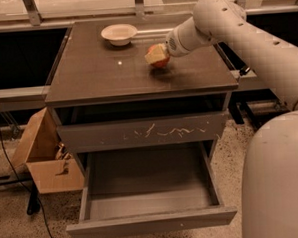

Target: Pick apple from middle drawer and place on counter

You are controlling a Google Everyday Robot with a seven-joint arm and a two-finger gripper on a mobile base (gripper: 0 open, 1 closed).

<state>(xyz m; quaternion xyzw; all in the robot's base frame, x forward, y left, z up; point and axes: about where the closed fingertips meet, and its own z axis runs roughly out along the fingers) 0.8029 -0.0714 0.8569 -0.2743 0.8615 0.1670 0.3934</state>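
The red apple (161,62) is on or just above the counter (112,78), right of its middle. My gripper (155,55) is opening around the apple from the right, its pale fingers (153,54) covering the apple's left and upper side. Whether the apple touches the counter cannot be told. The middle drawer (147,183) is pulled out below, and its grey floor holds nothing.
A cream shallow bowl (119,33) sits at the back of the counter, left of the gripper. A drawer front with pale scratch marks (139,133) is closed above the open drawer. A cardboard box (43,159) stands on the floor at the left. Cables lie on the floor.
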